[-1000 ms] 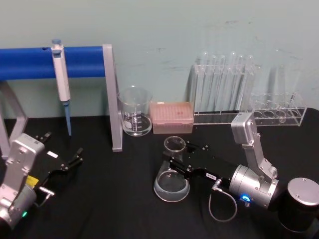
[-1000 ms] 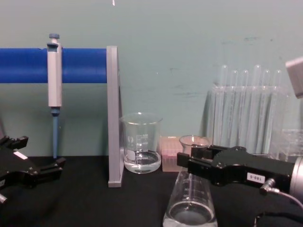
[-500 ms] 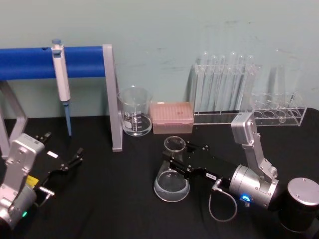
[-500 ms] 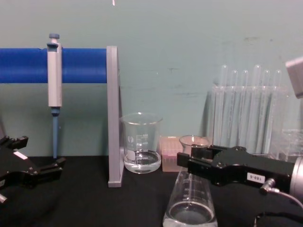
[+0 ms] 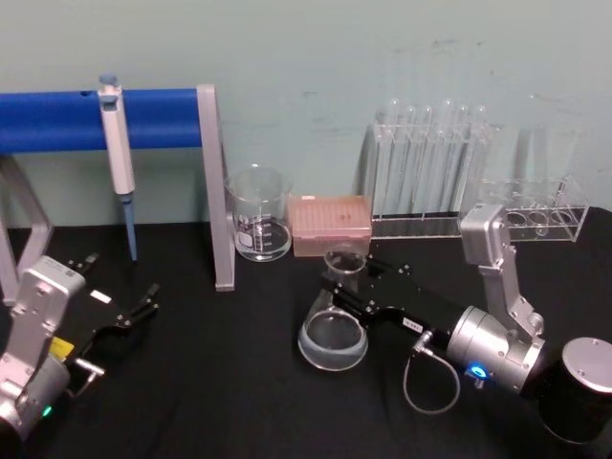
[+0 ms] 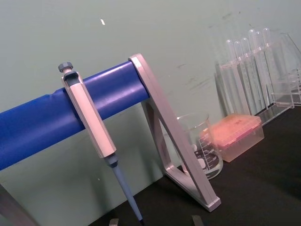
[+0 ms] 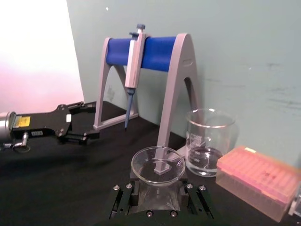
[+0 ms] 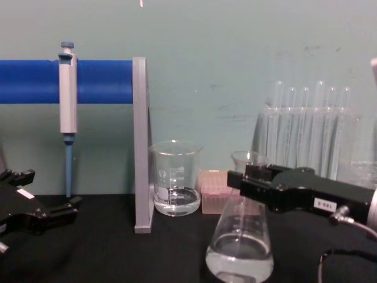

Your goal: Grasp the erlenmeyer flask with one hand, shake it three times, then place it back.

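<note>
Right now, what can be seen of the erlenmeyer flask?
The erlenmeyer flask is clear glass: a wide conical body, narrow neck and flared open rim, with shallow clear liquid pooled at the bottom. It is roughly upright over the black table, in front of the pink tip box. The right gripper is shut around its neck; whether the base touches the table cannot be told.

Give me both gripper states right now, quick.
Left gripper: open, holding nothing, off to the left.
Right gripper: shut on the erlenmeyer flask, gripping its neck.
</note>
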Robot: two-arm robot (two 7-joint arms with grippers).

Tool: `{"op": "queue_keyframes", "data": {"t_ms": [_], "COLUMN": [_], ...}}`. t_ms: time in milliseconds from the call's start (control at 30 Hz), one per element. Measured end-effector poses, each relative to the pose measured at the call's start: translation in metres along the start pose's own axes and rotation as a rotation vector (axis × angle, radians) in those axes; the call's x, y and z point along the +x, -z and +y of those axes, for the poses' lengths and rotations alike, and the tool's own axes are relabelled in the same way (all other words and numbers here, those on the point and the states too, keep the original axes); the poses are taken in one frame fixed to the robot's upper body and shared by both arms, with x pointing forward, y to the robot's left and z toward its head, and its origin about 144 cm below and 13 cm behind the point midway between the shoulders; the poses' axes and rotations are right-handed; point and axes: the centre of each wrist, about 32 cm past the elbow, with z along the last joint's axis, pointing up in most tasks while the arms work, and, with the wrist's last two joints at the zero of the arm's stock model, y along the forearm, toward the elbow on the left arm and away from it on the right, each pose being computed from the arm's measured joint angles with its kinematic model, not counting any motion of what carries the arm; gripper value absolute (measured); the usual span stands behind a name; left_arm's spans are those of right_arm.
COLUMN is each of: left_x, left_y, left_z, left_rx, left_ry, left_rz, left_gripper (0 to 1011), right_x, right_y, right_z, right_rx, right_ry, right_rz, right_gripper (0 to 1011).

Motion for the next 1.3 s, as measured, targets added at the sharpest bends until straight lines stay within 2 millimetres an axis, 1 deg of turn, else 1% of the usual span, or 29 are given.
{"op": "queue_keyframes", "data": {"t_ms": [433,567,967,1300], "left_x": [0.0,0.0,0.0,0.0], "left_y": [0.0,0.0,0.0,0.0], "left_z": [0.0,0.0,0.0,0.0], "left_rx": [0.0,0.0,0.0,0.0], "left_ry": [0.0,0.0,0.0,0.0], "left_rz": [0.0,0.0,0.0,0.0], "left_gripper": [1001,1001,1001,1001], "right_x": [-0.004,-0.007,-0.013,-0.015], "right_y": [-0.015,-0.019,-0.022,-0.022], "right_z": [-0.008,-0.011,-0.021,-0.023], "right_rx": [0.045,0.056,0.087,0.092], "right_ry": [0.102,0.161,0.341,0.375], "right_rz": [-0.02,-0.032,-0.06,-0.054], "right_gripper": [456,456,456,456]}}
